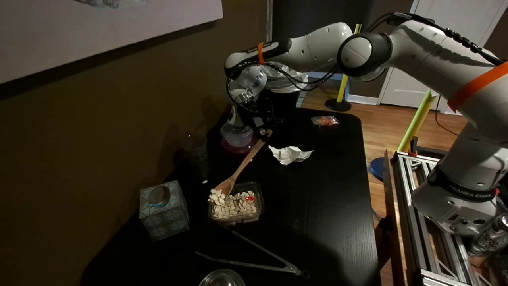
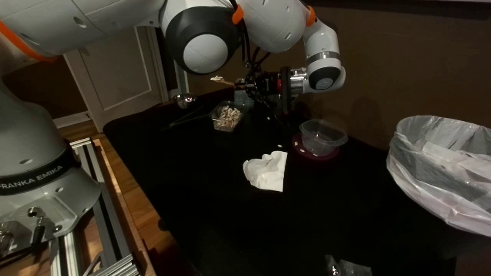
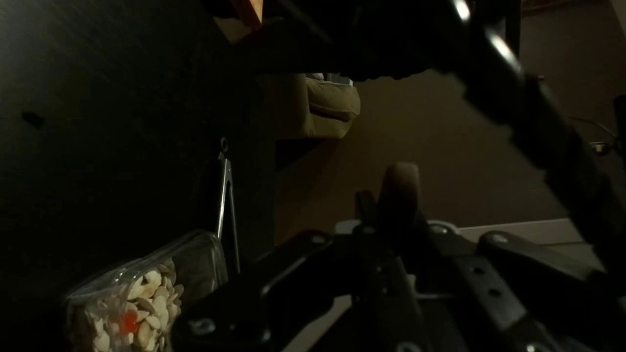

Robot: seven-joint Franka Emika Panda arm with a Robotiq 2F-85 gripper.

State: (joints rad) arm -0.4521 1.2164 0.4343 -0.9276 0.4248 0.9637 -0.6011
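Observation:
My gripper is shut on the handle of a wooden spoon. In the wrist view, the handle's end sticks out between the dark fingers. The spoon's bowl carries a small heap of pale seeds. In an exterior view, the spoon is raised well above the table, roughly level. A clear plastic box holds pale flat seeds and one red piece; it also shows in the wrist view. A clear tub stands on a dark red lid near the gripper.
A patterned tissue box stands by the wall. Metal tongs and a shiny bowl lie near it. Crumpled white paper, loose seeds and a candy packet are on the table. A lined bin stands beyond one end.

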